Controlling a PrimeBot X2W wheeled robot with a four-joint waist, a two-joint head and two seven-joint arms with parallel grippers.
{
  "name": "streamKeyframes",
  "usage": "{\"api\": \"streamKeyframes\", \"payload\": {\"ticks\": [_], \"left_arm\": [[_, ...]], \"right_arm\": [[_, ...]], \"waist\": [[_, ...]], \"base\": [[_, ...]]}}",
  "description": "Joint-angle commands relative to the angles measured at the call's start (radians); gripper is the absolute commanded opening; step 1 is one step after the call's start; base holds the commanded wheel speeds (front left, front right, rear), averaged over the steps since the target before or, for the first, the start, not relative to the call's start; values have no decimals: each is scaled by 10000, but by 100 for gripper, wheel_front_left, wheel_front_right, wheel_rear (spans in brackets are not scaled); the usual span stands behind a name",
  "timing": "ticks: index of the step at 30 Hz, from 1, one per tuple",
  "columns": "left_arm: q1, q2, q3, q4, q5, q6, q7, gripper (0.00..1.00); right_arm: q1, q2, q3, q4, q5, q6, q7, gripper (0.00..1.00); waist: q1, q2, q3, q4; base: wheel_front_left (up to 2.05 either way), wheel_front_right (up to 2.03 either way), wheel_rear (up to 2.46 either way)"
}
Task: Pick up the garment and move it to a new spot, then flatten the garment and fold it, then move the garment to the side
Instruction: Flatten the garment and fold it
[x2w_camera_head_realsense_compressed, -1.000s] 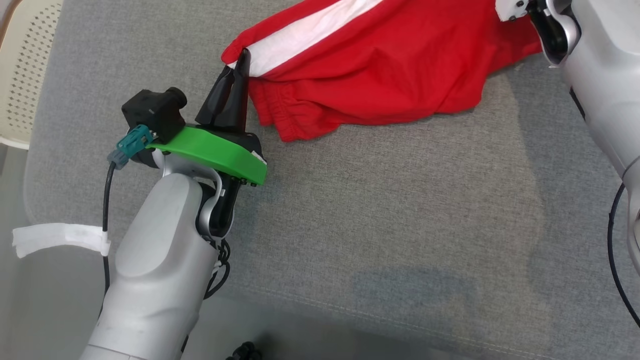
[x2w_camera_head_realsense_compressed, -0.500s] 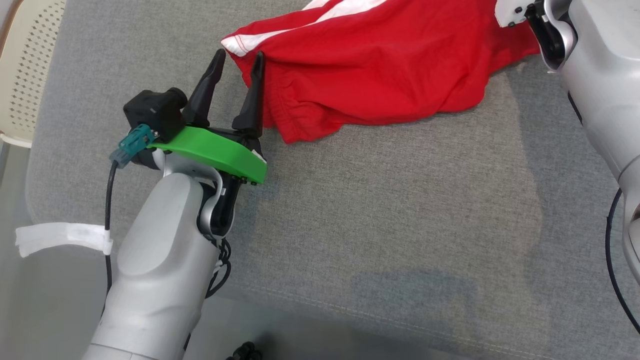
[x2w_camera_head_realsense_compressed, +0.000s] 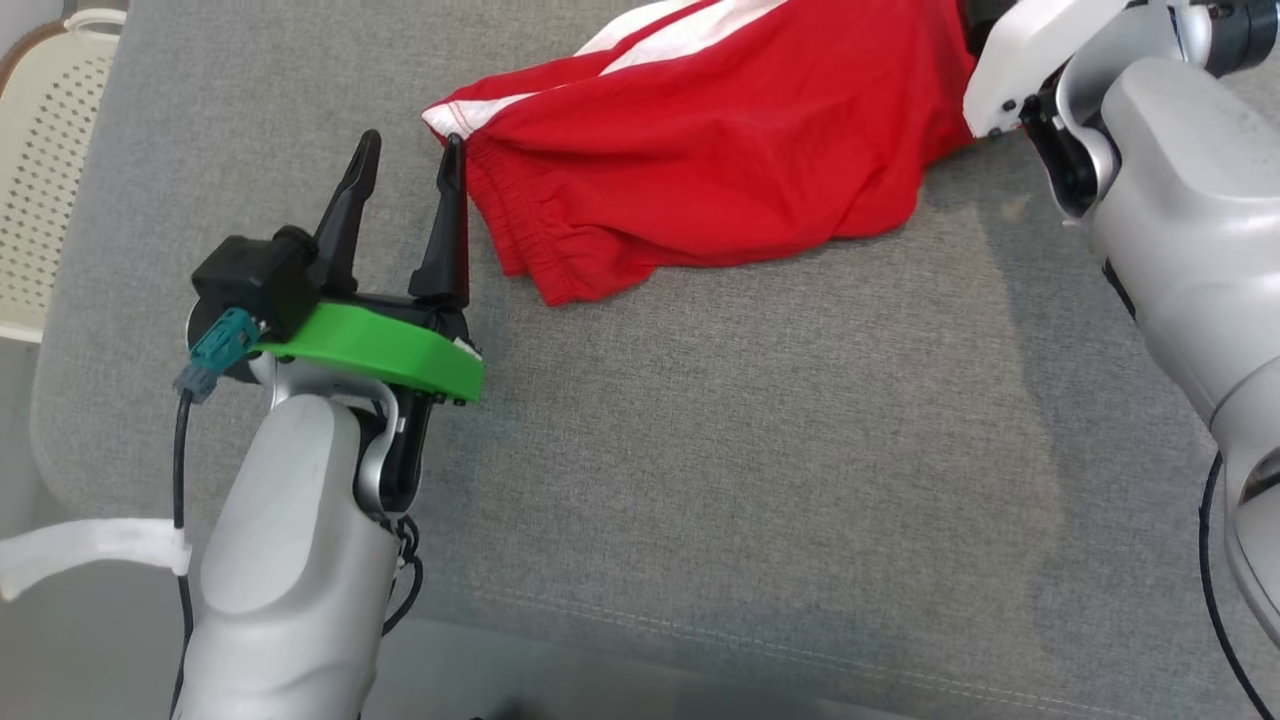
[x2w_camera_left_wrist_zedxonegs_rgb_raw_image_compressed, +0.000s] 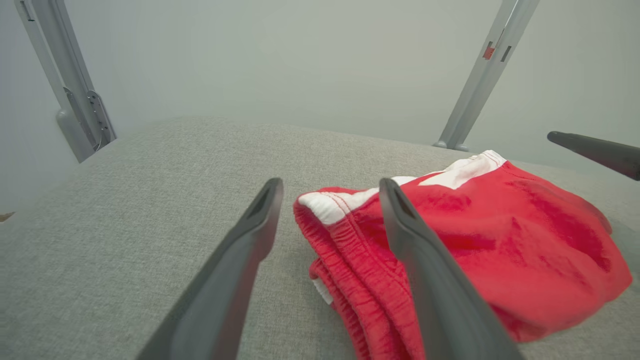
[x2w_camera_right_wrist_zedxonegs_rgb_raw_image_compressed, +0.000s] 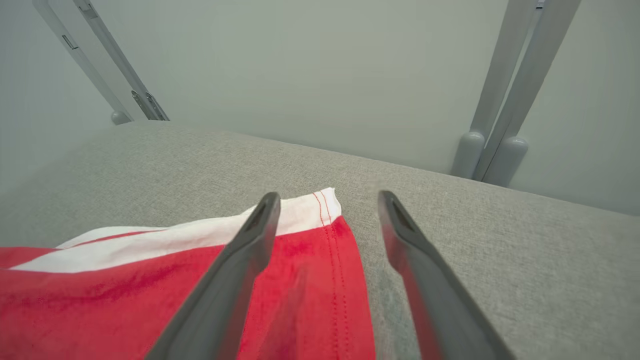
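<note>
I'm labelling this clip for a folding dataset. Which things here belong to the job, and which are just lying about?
Job: red garment; left pincer, open beside its waistband corner; right pincer, open over its striped corner; grey padded surface.
Lying about: cream perforated chair; grey metal struts.

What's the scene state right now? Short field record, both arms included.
garment: red with white stripe, bunched, not flat
surface: grey cushion, garment lies at its far part
left gripper: open, fingers at the garment's white-trimmed corner, not clamped on it
right gripper: open, one finger over the opposite corner's cloth, the other over bare cushion
held: nothing
contact with cloth: cannot tell
nearby: cream perforated chair at the robot's left
</note>
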Motion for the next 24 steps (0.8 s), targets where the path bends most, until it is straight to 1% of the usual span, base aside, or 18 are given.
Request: {"api": "streamKeyframes", "payload": {"ticks": [1, 6, 11, 17, 24], "left_arm": [[336, 25, 282, -254, 322, -39, -23, 100], [1016, 14, 864, -923, 911, -33, -25, 100], [1526, 4, 1198, -1381, 1190, -33, -25, 100], [2067, 0, 1439, -1873, 1127, -33, -24, 100], [2215, -2, 1360, -2097, 1044, 69, -25, 100]], "right_arm": [[381, -89, 76, -62, 158, -4, -23, 100], [938, -231, 316, -170, 319, -4, -13, 100], [1341, -233, 402, -153, 555, -4, 67, 100], [1851, -277, 467, -80, 918, -4, 266, 100], [2100, -273, 501, 69, 1271, -2, 742, 100]], "waist": [[0, 0, -242, -197], [0, 0, -508, -356], [0, 0, -689, -413], [0, 0, -828, -375], [0, 0, -756, -218]], "base": [[0, 0, 0], [0, 0, 0], [0, 0, 0], [0, 0, 0], [0, 0, 0]]}}
